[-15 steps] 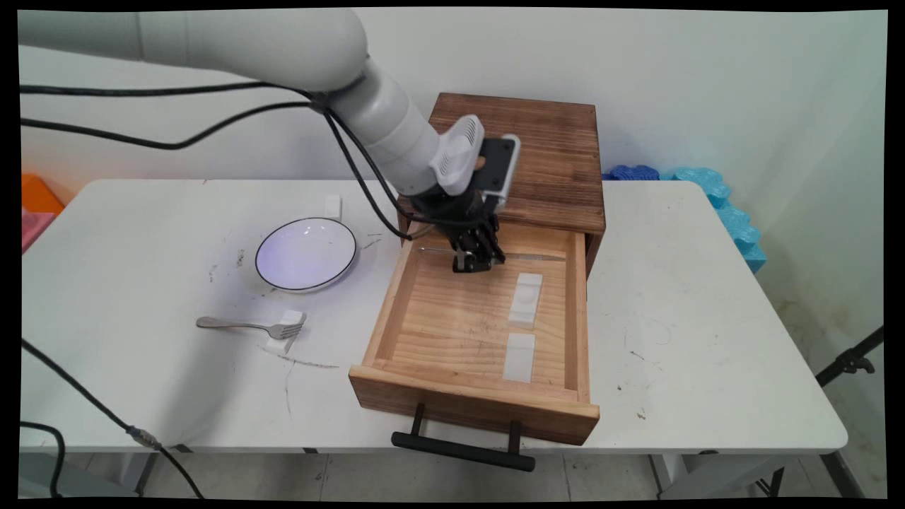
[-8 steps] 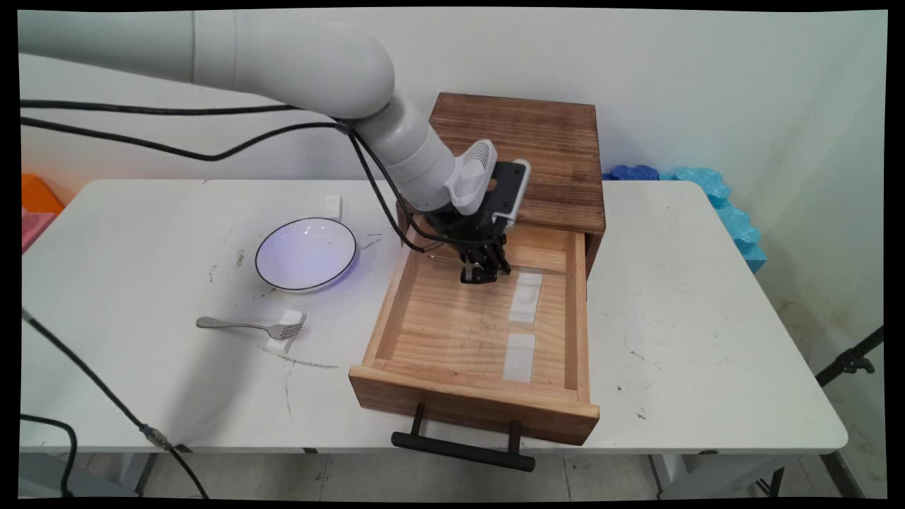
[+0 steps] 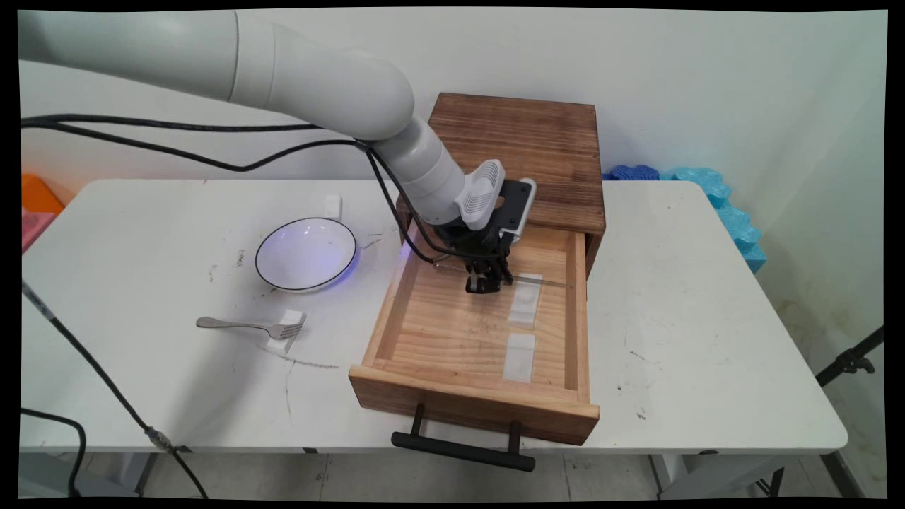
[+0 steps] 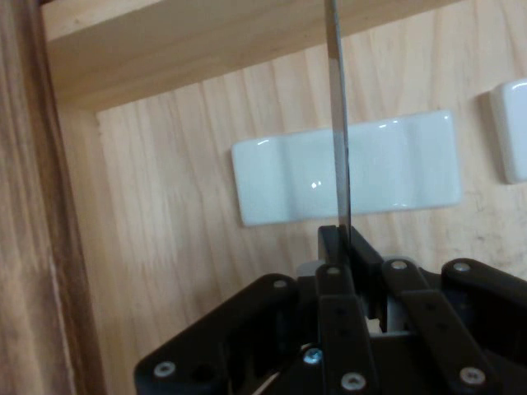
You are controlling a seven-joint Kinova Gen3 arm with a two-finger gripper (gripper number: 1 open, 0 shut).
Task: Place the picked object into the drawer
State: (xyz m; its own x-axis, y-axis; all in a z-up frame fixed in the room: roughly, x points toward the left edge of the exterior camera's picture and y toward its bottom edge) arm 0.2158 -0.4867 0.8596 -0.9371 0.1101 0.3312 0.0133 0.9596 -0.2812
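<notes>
One thin metal knife sits clamped in your claw, its blade running out level from the fingertips across the open wooden drawer toward the drawer's right wall. Your claw is closed down tight on the knife, fingers pressed together with only the blade between them, hanging inside the drawer's back part, just in front of the dark wooden cabinet. In the hand view you see the blade edge-on, rising from the pinched fingertips and crossing over a white ceramic rest on the drawer floor; a second white rest shows at the edge. The main view alone shows you the fork and the white plate out on the table, left of the drawer.
</notes>
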